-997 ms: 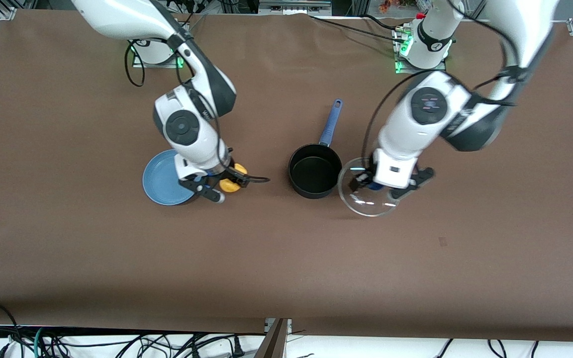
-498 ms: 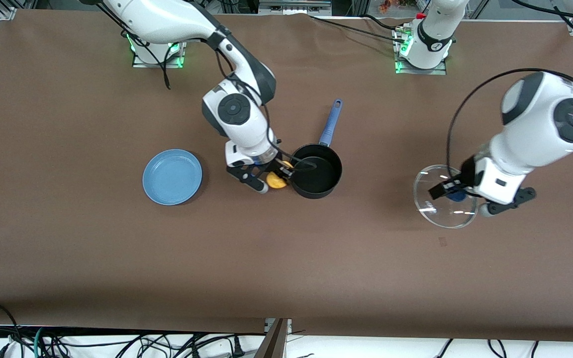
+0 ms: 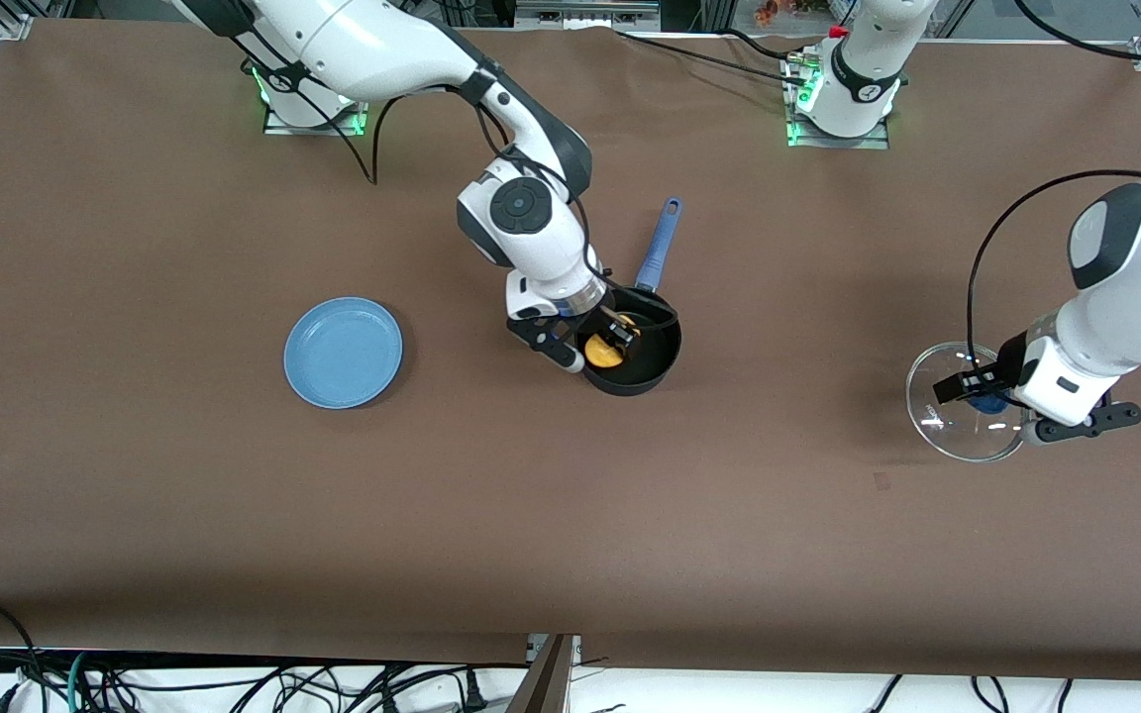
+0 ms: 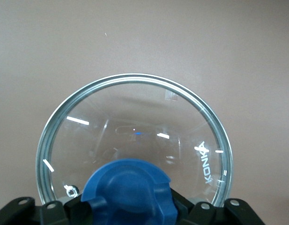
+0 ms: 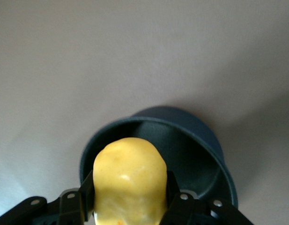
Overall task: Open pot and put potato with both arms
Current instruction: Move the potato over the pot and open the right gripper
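The black pot (image 3: 652, 361) with its blue handle (image 3: 659, 244) stands open mid-table. My right gripper (image 3: 602, 342) is shut on the yellow potato (image 3: 606, 353) and holds it over the pot's rim; the right wrist view shows the potato (image 5: 129, 180) between the fingers above the pot (image 5: 200, 154). My left gripper (image 3: 986, 396) is shut on the blue knob (image 4: 128, 192) of the clear glass lid (image 3: 947, 431), held high over the table toward the left arm's end. The lid's glass (image 4: 135, 117) fills the left wrist view.
A flat light-blue plate (image 3: 343, 352) lies on the table toward the right arm's end, apart from the pot. Brown table surface lies all around. Cables run along the table's edge nearest the front camera.
My right gripper has carried the potato from beside the plate to over the pot. My left gripper has carried the lid away from the pot toward the left arm's end.
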Motion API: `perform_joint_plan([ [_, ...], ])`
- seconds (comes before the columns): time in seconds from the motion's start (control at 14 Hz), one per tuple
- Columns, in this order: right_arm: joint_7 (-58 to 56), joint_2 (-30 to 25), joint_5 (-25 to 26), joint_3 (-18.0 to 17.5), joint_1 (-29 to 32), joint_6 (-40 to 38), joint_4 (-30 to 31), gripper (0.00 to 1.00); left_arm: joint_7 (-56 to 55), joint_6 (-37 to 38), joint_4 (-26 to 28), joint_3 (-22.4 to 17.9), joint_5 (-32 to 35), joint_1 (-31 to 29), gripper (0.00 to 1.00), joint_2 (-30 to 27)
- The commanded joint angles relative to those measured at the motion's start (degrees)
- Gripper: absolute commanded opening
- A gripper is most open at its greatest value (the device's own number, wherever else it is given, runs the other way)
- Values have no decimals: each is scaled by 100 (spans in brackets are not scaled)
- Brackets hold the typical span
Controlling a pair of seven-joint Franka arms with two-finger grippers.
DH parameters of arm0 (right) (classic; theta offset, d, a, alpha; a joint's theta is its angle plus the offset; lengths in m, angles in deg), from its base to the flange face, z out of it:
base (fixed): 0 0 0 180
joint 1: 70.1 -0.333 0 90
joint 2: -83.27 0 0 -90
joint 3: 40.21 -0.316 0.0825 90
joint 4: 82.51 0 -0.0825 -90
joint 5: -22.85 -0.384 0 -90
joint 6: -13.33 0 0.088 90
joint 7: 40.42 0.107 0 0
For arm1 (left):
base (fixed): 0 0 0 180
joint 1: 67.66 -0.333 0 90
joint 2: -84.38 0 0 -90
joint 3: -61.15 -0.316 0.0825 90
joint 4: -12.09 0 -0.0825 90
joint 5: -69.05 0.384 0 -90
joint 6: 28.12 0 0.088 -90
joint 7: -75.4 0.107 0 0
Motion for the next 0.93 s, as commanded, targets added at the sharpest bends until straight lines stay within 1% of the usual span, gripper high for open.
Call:
perform_joint_plan([
  [0.0, 104, 259, -48, 25, -146, 60, -202, 30, 85, -731, 495, -157, 156, -35, 45, 2],
  [0.07, 104, 285, -48, 25, -164, 60, -202, 30, 76, -874, 671, -193, 156, -52, 45, -7],
  [0.14, 95, 294, -48, 25, -164, 60, -202, 33, 67, -901, 795, -219, 191, -43, 45, -24],
  [0.21, 95, 294, -48, 25, -164, 60, -202, 52, 23, -945, 935, -228, 444, -52, 45, -16],
  [0.28, 77, 286, -40, 25, -164, 60, -210, 100, -55, -971, 1050, -228, 664, -52, 45, -16],
  [0.5, 25, 233, -48, 34, -103, -18, -500, 100, -380, -1287, 1410, -237, 955, -96, 45, -33],
  [0.57, 16, 207, -48, 42, -85, -201, -587, 100, -573, -1410, 1533, -237, 1087, -157, 45, -42],
  [0.71, -45, 206, -13, 77, -68, -868, -1025, 100, -881, -1595, 1701, -237, 1377, -219, 45, -33],
  [0.78, -150, 189, 22, 69, 54, -1219, -1210, 100, -934, -1665, 1771, -237, 1474, -210, 44, -16],
  [0.85, -499, 128, 22, 51, 186, -1553, -1343, 100, -1048, -1805, 1859, -237, 1579, -210, 44, -7],
])
